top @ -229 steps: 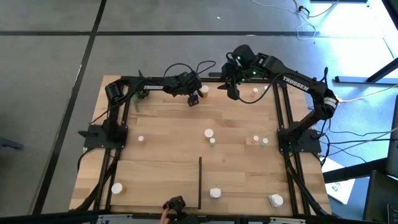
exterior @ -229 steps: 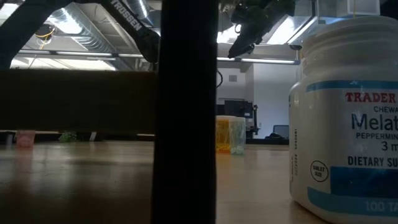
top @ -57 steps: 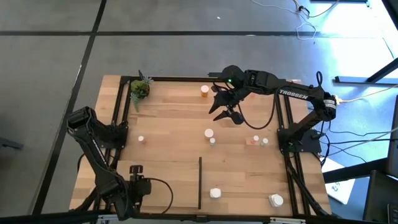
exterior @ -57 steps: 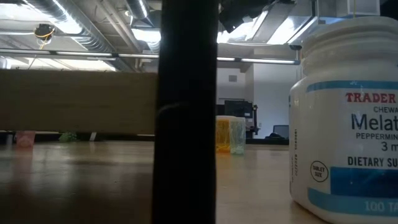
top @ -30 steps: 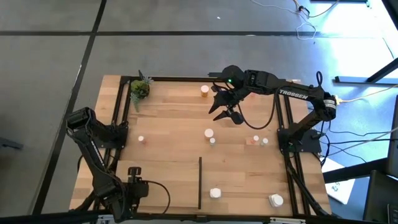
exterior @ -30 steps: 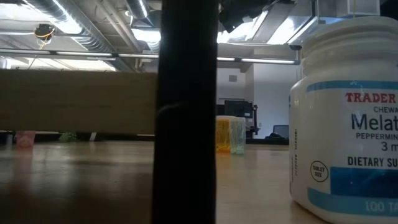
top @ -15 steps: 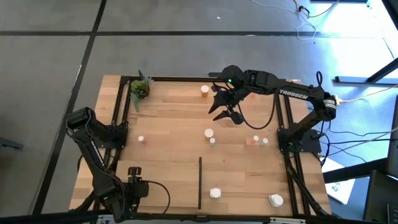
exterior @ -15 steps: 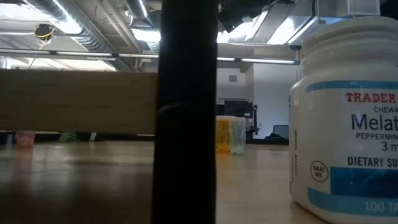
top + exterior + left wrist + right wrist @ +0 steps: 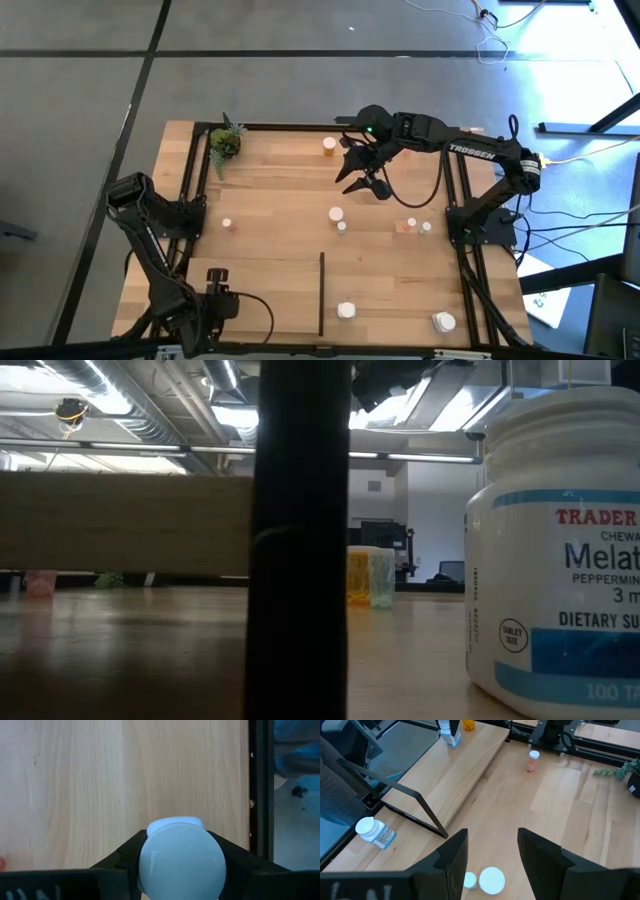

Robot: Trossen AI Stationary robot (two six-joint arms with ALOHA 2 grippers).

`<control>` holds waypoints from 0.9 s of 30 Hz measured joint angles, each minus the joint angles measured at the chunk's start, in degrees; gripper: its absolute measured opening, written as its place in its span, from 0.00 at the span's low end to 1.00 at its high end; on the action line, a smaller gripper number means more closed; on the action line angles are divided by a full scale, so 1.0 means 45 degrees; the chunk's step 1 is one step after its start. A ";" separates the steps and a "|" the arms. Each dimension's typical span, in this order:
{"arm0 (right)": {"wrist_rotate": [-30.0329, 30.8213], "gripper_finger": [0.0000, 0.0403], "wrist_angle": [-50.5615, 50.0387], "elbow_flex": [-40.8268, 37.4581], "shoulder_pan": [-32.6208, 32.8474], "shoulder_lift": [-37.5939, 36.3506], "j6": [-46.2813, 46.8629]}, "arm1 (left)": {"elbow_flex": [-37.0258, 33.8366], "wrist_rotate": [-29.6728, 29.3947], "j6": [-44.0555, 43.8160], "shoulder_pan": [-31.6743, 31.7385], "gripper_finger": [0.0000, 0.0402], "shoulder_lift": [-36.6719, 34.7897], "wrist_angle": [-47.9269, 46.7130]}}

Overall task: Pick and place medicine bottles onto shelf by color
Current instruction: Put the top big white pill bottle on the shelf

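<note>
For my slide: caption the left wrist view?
Left hand gripping a white-capped bottle above the wooden shelf.

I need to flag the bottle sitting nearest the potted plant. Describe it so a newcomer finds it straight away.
Start at the green potted plant in the table's far left corner. Go from it toward the shelf; the first bottle you meet, standing alone, is the pink bottle. Its body is pink under a white cap, and no other bottle stands beside it.

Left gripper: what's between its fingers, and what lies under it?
The left gripper is closed around a white-capped bottle, seen cap-on over the shelf beside its black rail. The cap covers the bottle's body, so its colour cannot be told.
</note>
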 joint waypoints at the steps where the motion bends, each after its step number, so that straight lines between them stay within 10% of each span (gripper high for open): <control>1: 0.0000 0.43 0.0000 0.0000 -0.0002 0.0000 0.0002 | 0.0000 -0.0006 0.0034 -0.0034 0.43 0.0000 -0.0002; 27: -0.0005 0.43 0.0000 0.0000 -0.0001 0.0000 0.0005 | 0.0000 0.0606 0.0347 -0.0070 0.48 0.0000 0.0175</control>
